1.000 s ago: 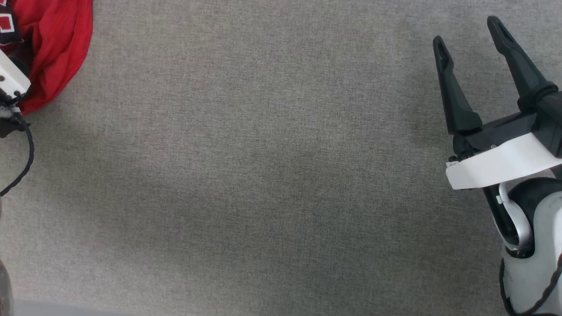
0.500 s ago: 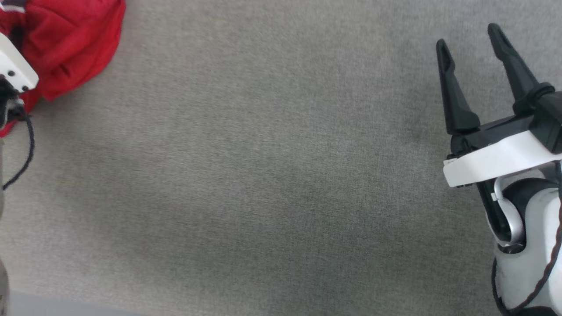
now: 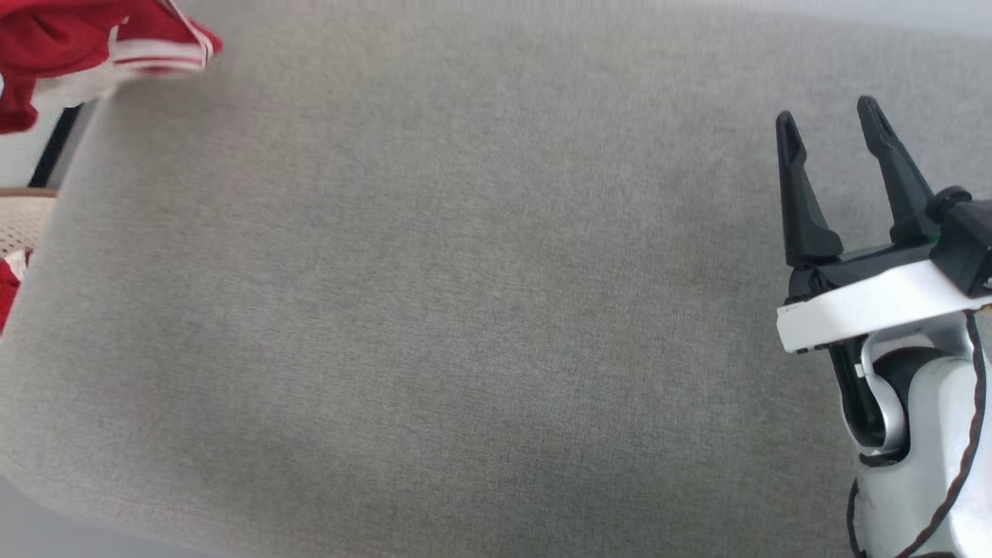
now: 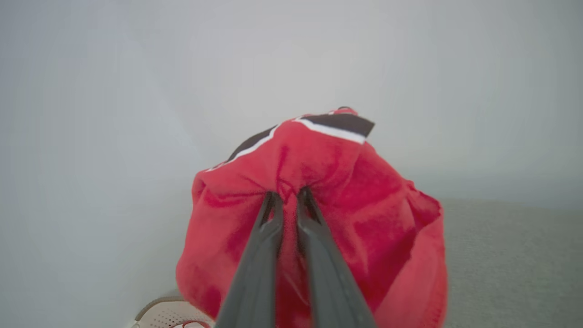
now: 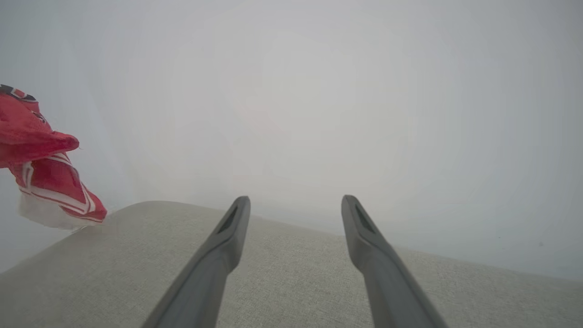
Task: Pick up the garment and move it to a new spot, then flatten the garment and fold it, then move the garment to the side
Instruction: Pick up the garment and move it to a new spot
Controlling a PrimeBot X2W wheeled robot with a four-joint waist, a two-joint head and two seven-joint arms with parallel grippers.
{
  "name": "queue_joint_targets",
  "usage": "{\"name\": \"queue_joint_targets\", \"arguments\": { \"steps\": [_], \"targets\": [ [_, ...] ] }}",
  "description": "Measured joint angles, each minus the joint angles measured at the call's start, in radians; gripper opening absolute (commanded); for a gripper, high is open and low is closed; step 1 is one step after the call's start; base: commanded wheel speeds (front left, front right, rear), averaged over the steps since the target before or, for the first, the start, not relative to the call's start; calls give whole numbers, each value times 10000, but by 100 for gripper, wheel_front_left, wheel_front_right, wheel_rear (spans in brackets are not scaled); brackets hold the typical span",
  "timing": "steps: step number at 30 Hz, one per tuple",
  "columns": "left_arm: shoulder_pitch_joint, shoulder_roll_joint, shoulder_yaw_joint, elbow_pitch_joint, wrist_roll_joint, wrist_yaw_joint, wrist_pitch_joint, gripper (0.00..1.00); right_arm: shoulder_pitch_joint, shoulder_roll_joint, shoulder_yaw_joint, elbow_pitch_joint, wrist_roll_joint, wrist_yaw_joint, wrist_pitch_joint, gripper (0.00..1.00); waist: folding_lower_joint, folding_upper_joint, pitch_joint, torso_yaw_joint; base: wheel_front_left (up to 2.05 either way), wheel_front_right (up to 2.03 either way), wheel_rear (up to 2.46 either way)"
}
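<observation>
Currently, garment (image 4: 364, 214) in tight pinch of left end effector (image 4: 288, 195)

The left gripper (image 4: 288, 195) has its two dark fingers nearly together, pinching a fold of the garment (image 4: 364, 218). The red fabric hangs bunched around them, with a black, white-edged patch at its top. A grey cloth surface (image 4: 510, 264) lies at the lower right, and a beige perforated object (image 4: 166, 315) sits at the bottom edge.

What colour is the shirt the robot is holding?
The garment is red with black, white-edged marks; left wrist view shows it best.
</observation>
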Motion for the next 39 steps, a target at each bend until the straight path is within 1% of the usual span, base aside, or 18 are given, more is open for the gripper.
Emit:
{"name": "queue_joint_targets", "arguments": {
  "steps": [2,7,8,10,12,16,20,24,27,31,36,39],
  "targets": [
    [89,226,-217,-449,-73,-2,59,0,93,46,-50,81,40,0,-90,100,0,0,-256,51,0,0,0],
    [403,811,-727,-1728,-267,-2,581,0,274,146,-393,171,240,0,-349,100,0,0,-802,108,0,0,0],
    [512,1072,-780,-2293,-370,-2,849,0,377,161,-535,198,291,0,-426,100,0,0,-971,91,0,0,0],
    [651,1289,-821,-2918,-437,-2,1131,0,442,190,-677,209,347,0,-516,100,0,0,-1104,32,0,0,0],
    [838,1461,-817,-3551,-545,4,1440,0,559,205,-821,245,418,0,-589,100,0,0,-1197,-71,0,0,0],
    [1264,1791,-884,-5089,-713,150,2130,0,712,213,-1104,382,742,0,-786,100,0,0,-1326,-380,0,0,0],
    [1721,2067,-934,-6583,-871,462,2834,0,776,213,-1352,495,872,0,-986,100,0,0,-1387,-792,0,0,0],
    [2051,2121,-1081,-8019,-970,788,3442,0,853,213,-1546,704,945,0,-1149,100,0,0,-1416,-1289,0,0,0],
    [2222,2046,-1283,-9007,-1014,1047,3917,0,936,213,-1618,907,1043,0,-1298,100,0,0,-1442,-1691,0,0,0],
    [2318,1921,-1630,-10140,-1005,1239,4516,0,952,215,-1593,1174,1145,0,-1473,100,0,0,-1461,-2253,0,0,0],
    [2551,1636,-2067,-11210,-1154,1407,5162,0,974,211,-1490,1469,1250,0,-1664,100,0,0,-1382,-2934,0,0,0],
    [2819,1453,-2360,-11607,-1371,1599,5574,0,971,213,-1373,1603,1246,0,-1760,100,0,1,-1284,-3319,0,0,0]
  ]
}}
